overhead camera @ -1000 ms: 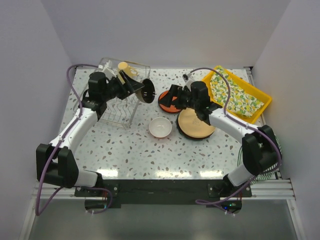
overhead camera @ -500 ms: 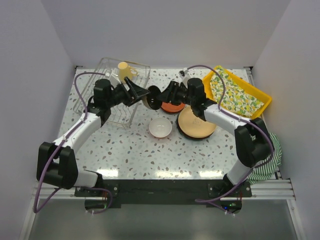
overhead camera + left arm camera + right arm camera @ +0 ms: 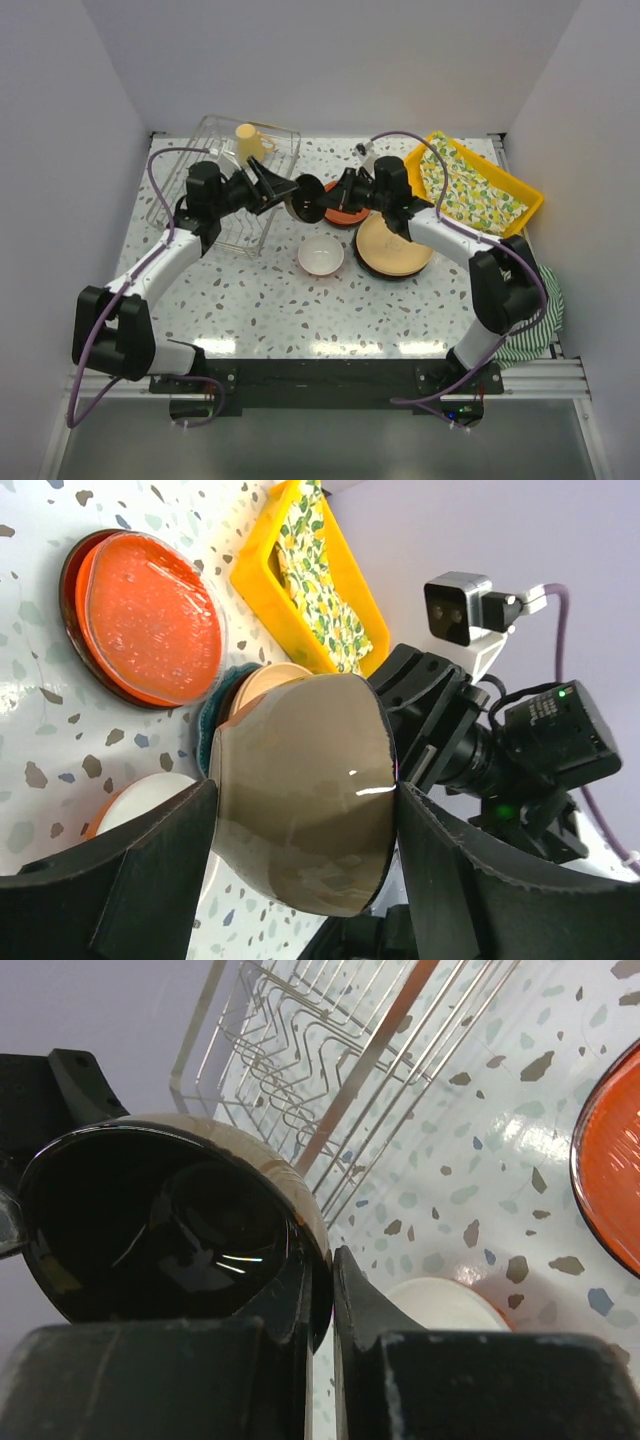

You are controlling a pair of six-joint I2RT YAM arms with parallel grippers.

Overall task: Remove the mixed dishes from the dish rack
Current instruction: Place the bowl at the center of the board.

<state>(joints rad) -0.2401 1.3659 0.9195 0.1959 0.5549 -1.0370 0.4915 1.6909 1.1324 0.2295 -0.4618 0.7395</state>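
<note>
A black bowl (image 3: 303, 197), brown outside and glossy black inside, hangs in the air between the two arms, right of the dish rack (image 3: 215, 125). My left gripper (image 3: 282, 189) is shut on it, a finger on each side of the bowl (image 3: 300, 760). My right gripper (image 3: 322, 200) is also shut on it, pinching the rim of the bowl (image 3: 150, 1230) between its fingers (image 3: 360, 1300). A cream mug (image 3: 250, 140) stands in the rack's far part. The wire rack (image 3: 330, 1020) shows behind the bowl in the right wrist view.
On the table lie a white bowl (image 3: 320, 255), an orange dish (image 3: 347, 212) on a dark plate, and a tan-yellow plate (image 3: 392, 245) on a teal one. A yellow tray (image 3: 525, 200) with lemon-print cloth stands at the far right.
The left arm carried the black bowl a little rightwards. The right arm swung left to meet it and its jaws closed on the bowl's rim.
</note>
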